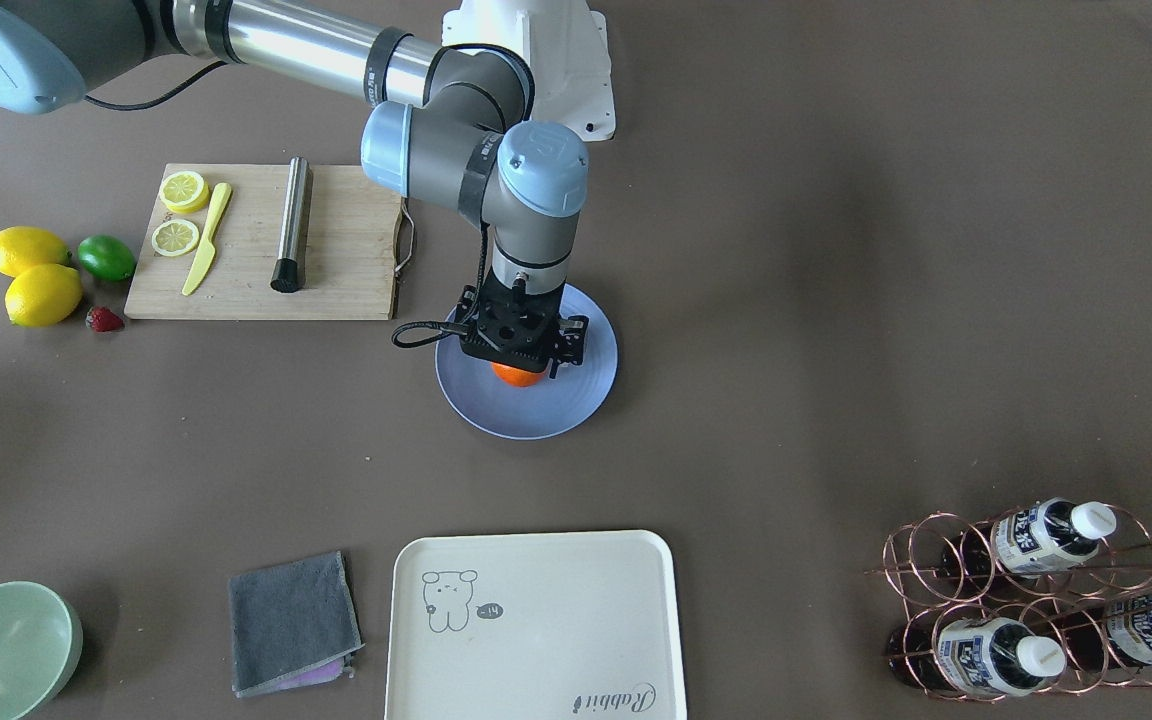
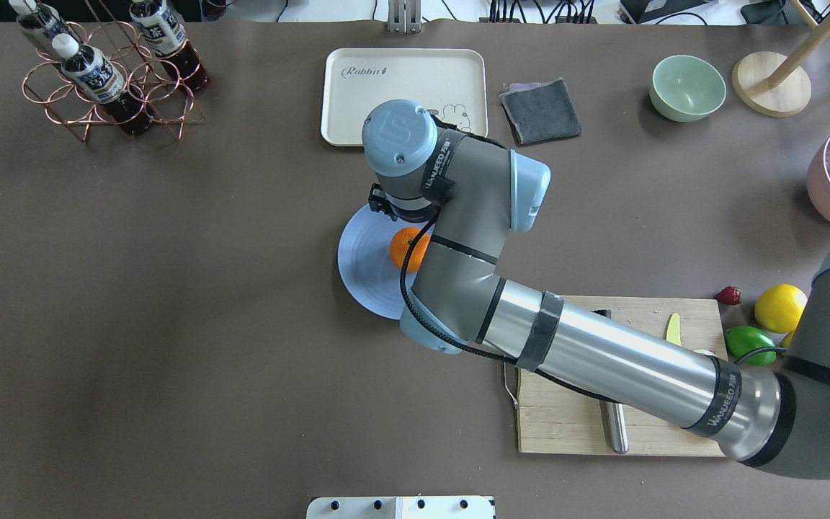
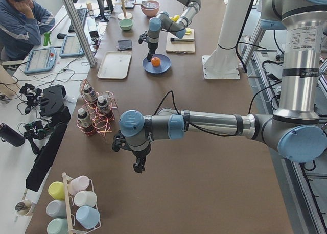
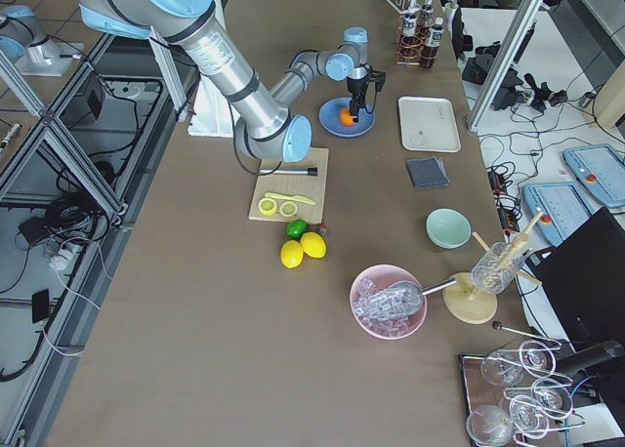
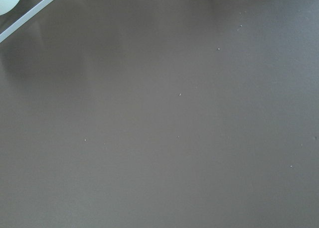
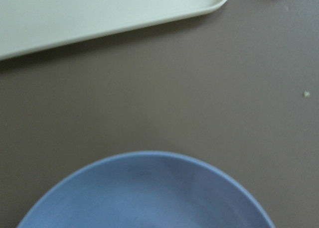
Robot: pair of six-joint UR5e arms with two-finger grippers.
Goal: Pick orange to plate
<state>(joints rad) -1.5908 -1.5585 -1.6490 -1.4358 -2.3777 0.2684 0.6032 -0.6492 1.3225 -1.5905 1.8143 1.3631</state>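
Nearest in the left-end view, the left hand (image 3: 138, 166) is hanging over bare counter (image 1: 786, 350), and you are not getting enough there to tell whether it is spread or closed. Farther along, the orange (image 1: 518, 375) is apparently resting on the plate (image 1: 536, 415) near its middle, directly under the right hand (image 1: 518, 350), whose fingers are not showing clearly enough in any view, so I cannot tell their spread. If you are releasing, be opening fully and lifting straight up, so nothing is nudging the fruit toward the shallow rim.
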